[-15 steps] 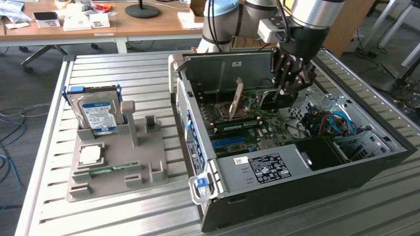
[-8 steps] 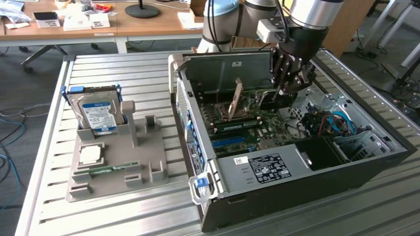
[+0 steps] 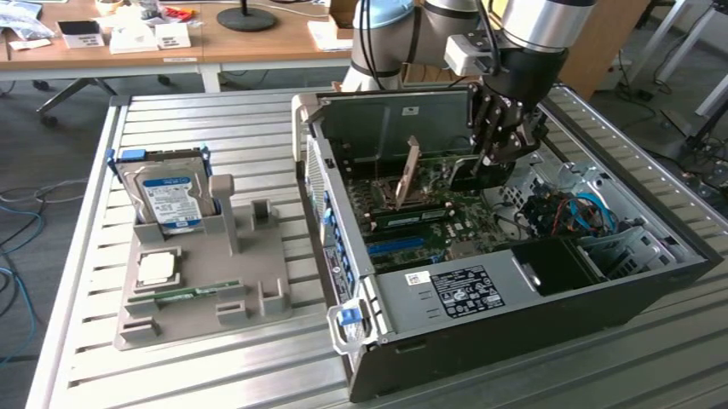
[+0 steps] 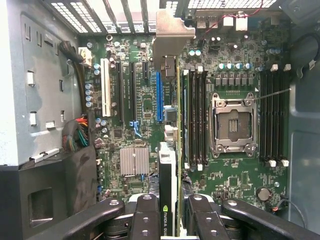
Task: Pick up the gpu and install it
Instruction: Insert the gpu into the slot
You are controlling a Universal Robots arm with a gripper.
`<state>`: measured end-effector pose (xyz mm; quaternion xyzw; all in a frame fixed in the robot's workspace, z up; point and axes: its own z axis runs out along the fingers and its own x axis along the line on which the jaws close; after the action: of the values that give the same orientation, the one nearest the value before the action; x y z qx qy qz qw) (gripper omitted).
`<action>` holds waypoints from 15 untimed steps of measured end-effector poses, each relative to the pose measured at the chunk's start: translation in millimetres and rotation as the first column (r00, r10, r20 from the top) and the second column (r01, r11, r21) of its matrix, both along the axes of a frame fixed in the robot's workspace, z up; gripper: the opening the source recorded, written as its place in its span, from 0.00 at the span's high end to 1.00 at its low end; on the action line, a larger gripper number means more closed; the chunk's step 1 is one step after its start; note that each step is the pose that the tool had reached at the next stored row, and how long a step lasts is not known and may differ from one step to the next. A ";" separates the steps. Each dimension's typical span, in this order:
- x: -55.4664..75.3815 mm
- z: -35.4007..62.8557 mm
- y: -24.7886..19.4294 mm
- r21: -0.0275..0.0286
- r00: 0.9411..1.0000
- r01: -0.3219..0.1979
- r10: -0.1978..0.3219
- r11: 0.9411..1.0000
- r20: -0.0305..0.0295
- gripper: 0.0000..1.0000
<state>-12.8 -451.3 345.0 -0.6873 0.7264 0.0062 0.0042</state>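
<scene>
The hand [image 4: 173,216], clamped on the gpu [image 4: 167,167], holds it edge-down, long axis parallel to the blue slot [image 4: 159,95], seemingly just beside it.

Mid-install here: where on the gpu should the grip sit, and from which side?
Pinch the gpu across its two flat faces at the edge facing away from the motherboard, coming straight down, as the gripper does now. The card stands on edge, so this likely leaves its board-side edge and silver bracket free.
</scene>
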 end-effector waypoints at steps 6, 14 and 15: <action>0.0 0.0 0.0 0.000 1.000 0.000 0.000 1.000 0.000 0.73; -4.7 -0.6 0.0 0.000 1.000 0.000 0.000 1.000 0.000 0.73; -6.2 -0.7 0.0 0.000 1.000 0.000 0.000 1.000 0.000 0.73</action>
<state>-19.0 -451.3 344.3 -0.6873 0.7264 0.0062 0.0042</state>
